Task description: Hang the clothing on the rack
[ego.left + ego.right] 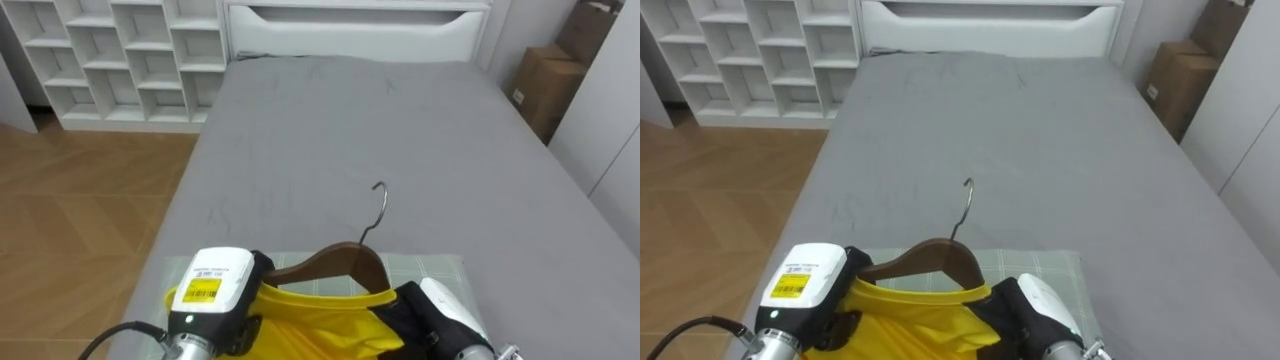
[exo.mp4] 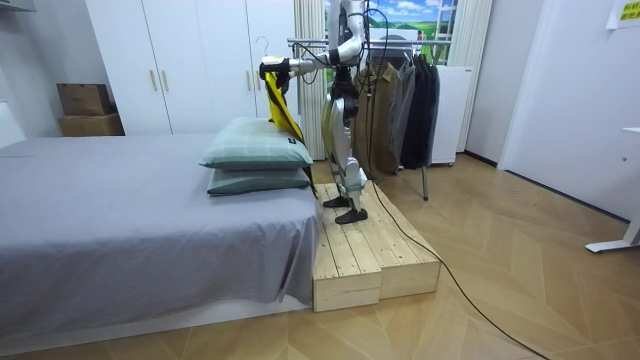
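Left hand (image 1: pixel 215 300) and right hand (image 1: pixel 445 305) flank the yellow garment (image 1: pixel 320 325) on its brown wooden hanger (image 1: pixel 340 262) (fingers hidden; cannot tell their grip); best keep the hook (image 1: pixel 379 205) upright.

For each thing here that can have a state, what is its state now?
hanger: held up over the pillows, hook free.
yellow garment: on the hanger, hanging down.
left hand: at the hanger's left end, grip not visible.
right hand: at the hanger's right end, grip not visible.
pillows: stacked on the bed.
wardrobe doors: shut.
clothes rack: dark clothes hang on it.
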Robot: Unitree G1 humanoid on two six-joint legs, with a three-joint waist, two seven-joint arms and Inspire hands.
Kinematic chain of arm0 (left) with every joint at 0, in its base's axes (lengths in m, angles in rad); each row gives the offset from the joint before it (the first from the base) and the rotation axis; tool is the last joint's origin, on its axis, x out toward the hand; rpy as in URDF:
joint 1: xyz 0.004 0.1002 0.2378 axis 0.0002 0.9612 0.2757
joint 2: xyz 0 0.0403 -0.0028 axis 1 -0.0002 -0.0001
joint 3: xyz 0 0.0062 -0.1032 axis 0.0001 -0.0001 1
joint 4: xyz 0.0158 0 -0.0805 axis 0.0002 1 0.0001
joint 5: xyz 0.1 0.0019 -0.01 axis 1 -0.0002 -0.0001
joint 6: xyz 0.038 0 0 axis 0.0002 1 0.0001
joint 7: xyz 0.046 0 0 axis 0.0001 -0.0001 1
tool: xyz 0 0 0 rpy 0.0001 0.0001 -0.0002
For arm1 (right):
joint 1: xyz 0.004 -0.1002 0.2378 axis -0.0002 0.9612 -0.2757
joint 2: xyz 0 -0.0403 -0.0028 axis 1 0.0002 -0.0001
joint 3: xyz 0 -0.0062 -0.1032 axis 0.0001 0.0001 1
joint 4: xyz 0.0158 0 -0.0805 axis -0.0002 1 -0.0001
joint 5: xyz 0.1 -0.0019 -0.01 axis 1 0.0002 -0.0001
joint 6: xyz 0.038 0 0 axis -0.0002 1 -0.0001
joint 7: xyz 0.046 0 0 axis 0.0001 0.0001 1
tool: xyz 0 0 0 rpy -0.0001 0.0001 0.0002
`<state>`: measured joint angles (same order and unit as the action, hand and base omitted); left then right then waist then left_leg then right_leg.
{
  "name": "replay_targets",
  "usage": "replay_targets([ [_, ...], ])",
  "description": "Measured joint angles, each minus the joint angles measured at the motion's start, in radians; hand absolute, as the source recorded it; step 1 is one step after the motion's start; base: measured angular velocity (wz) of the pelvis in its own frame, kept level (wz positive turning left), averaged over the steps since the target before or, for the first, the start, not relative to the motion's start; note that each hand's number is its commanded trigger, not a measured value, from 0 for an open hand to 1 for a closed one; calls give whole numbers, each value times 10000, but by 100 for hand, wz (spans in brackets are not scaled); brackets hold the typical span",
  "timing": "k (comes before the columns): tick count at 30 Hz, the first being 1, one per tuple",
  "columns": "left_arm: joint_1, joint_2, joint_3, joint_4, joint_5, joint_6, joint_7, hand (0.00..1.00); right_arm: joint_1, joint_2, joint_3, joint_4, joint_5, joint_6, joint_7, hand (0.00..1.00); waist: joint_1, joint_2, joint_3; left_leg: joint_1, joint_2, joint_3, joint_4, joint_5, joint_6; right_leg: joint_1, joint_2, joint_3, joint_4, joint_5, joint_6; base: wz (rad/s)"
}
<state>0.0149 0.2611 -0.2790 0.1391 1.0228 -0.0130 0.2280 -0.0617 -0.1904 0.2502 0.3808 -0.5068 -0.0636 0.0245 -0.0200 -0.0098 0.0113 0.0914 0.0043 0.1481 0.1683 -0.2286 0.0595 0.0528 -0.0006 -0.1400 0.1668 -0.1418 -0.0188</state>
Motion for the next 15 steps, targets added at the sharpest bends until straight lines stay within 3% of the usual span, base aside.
replay_targets([
  [15,0,-85,-7,0,54,98,0,100,12,-29,32,-3,-84,-6,-141,100,-36,-9,-7,-5,-1,8,-1,0,0,-3,5,-5,-3,0,0,0],
])
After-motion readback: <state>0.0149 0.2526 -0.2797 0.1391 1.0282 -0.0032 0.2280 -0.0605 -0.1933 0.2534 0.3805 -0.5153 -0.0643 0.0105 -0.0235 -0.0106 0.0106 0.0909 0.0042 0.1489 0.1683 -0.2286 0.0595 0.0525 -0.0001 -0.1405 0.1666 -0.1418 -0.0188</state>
